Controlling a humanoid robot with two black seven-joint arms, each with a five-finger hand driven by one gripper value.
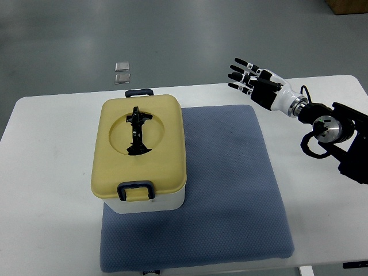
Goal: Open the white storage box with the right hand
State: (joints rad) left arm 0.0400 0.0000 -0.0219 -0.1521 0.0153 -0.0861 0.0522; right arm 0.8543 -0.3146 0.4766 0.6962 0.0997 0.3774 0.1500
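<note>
A white storage box (150, 200) with a pale yellow lid (141, 148) stands on the left part of a blue-grey mat (230, 184). The lid is down, with a black carry handle (137, 131) folded into its round recess and dark latches at the near (135, 190) and far (140, 92) ends. My right hand (247, 76) hovers over the table's far right, well to the right of the box, fingers spread and holding nothing. Its black arm (330, 129) comes in from the right edge. No left arm shows.
The white table (52, 172) carries the mat and box. Beyond its far edge, two small grey squares (122, 71) lie on the floor. A cardboard box corner (348, 6) shows at the top right.
</note>
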